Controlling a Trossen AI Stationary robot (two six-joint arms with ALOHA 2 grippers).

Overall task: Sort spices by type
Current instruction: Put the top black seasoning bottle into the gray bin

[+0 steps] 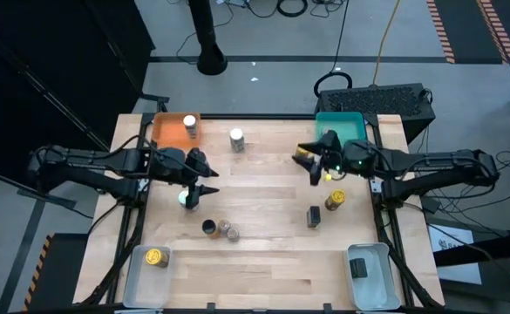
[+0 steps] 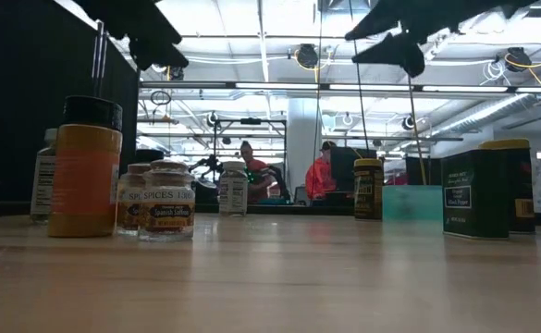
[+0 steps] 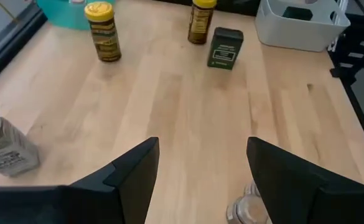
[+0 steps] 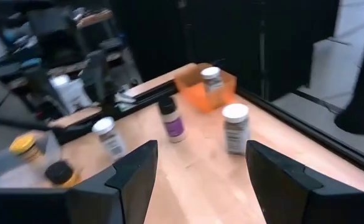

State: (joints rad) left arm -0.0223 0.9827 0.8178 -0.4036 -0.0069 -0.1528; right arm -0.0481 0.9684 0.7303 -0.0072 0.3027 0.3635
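orange tray (image 1: 169, 131): one white-lidded jar (image 1: 189, 126)
near-left clear tray (image 1: 141, 277): one yellow-lidded jar (image 1: 156, 257)
near-right clear tray (image 1: 372, 281): one dark tin (image 1: 358, 268)
left gripper (image 1: 204, 193), right gripper (image 1: 311, 167): jaws released, nothing held

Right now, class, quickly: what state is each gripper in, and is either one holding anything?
Left gripper: open, holding nothing, above the table.
Right gripper: open, holding nothing, above the table.

Spice containers (image 1: 236, 139) are showing around the wooden table (image 1: 263, 262): jars and two dark tins (image 1: 313, 216), plus four trays at its corners.
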